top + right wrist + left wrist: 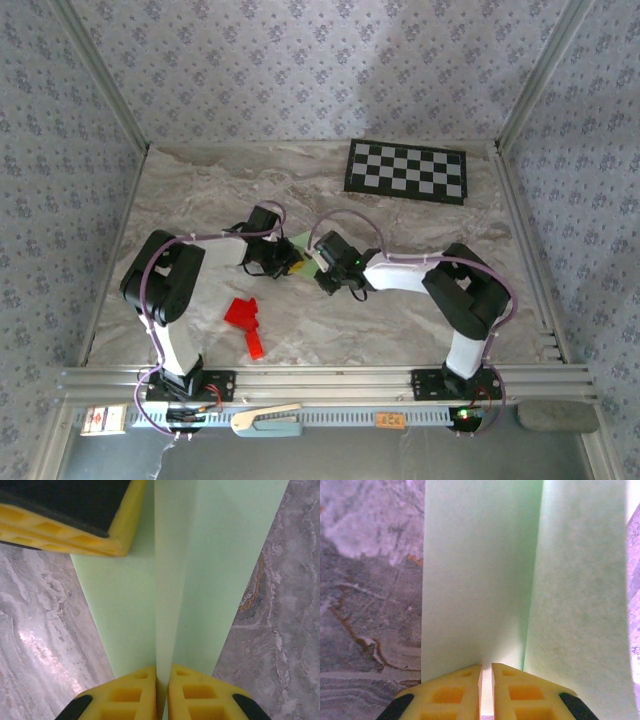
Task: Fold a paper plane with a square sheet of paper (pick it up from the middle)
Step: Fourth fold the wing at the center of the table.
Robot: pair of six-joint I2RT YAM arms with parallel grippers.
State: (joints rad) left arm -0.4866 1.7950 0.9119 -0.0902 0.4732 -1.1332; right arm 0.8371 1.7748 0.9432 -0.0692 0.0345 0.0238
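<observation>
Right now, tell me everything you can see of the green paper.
The green paper is pale, thin, plain and unmarked, with a matte look. It is folded along a straight lengthwise crease, with panels angling away on either side. It sits mid-table between the two arms, above the marbled table; whether it rests on the surface I cannot tell. The left gripper is over one end, not gripping it, and the right gripper is shut on the crease from the opposite end.

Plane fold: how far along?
Early stage. Done: the green paper has a lengthwise crease, with one flap standing up. In hand: only the right gripper is shut on it. Remaining: no pointed dart shape shows yet, so nose and wing folds look undone.
</observation>
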